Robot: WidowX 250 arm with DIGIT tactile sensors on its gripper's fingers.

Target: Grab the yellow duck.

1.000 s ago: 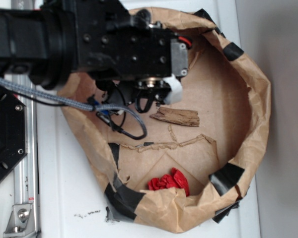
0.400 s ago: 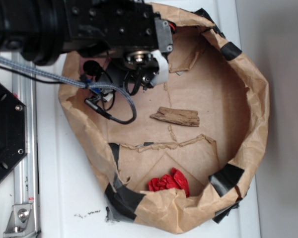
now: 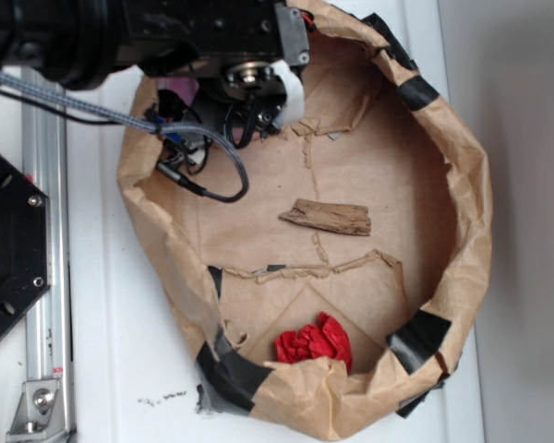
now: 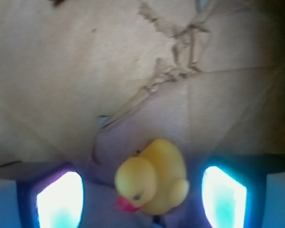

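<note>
In the wrist view the yellow duck [image 4: 154,178] sits on the brown paper floor, its red beak turned to the lower left. It lies between the two bright fingers of my gripper [image 4: 141,197], with a gap on each side, so the jaws stand open around it. In the exterior view the gripper [image 3: 258,88] hangs at the top left of the paper bag [image 3: 462,166], and the arm hides the duck there.
A brown flat wood piece [image 3: 325,218] lies in the middle of the bag floor. A red wrinkly lump [image 3: 314,341] rests near the bag's lower wall. Black tape patches the bag's rim. A metal rail [image 3: 46,277] runs along the left.
The arm and gripper have moved up toward the top left of the bag, away from the wood piece. The wood and the red lump have stayed put.
</note>
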